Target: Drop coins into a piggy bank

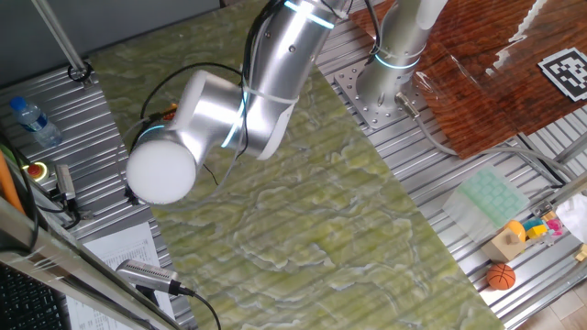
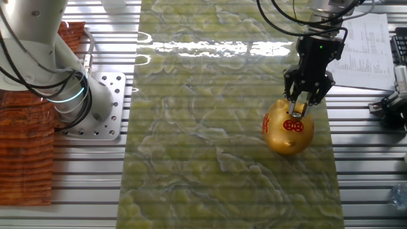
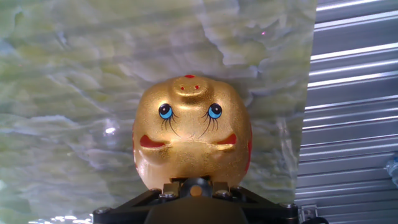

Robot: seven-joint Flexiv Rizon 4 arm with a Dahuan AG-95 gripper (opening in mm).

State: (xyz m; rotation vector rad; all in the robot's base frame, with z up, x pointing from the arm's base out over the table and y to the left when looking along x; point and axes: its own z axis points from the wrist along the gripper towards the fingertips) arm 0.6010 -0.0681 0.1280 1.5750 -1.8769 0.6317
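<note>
— Item one, location?
— Piggy bank point(image 2: 289, 129): on the green mat point(image 2: 216, 159), near its edge.
— Gripper point(image 2: 297, 112)?
— Directly above the pig's back, fingers nearly closed on a coin point(image 3: 196, 188) (small, dark, partly hidden).

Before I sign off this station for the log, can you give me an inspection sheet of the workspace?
Surface: green marbled mat over a ribbed metal table; glare near the far edge.
Job's things: shiny gold pig-shaped piggy bank with red marking on top, upright on the mat near its edge; a small dark round coin sits between the fingertips.
Clutter: small orange basketball, plastic water bottle, pale green tray, printed papers, all off the mat.
Grippers: black two-finger gripper directly over the pig's top, shut on the coin.
Cables: black cables run along the arm.
Surroundings: silver arm base bolted beside the mat.
</note>
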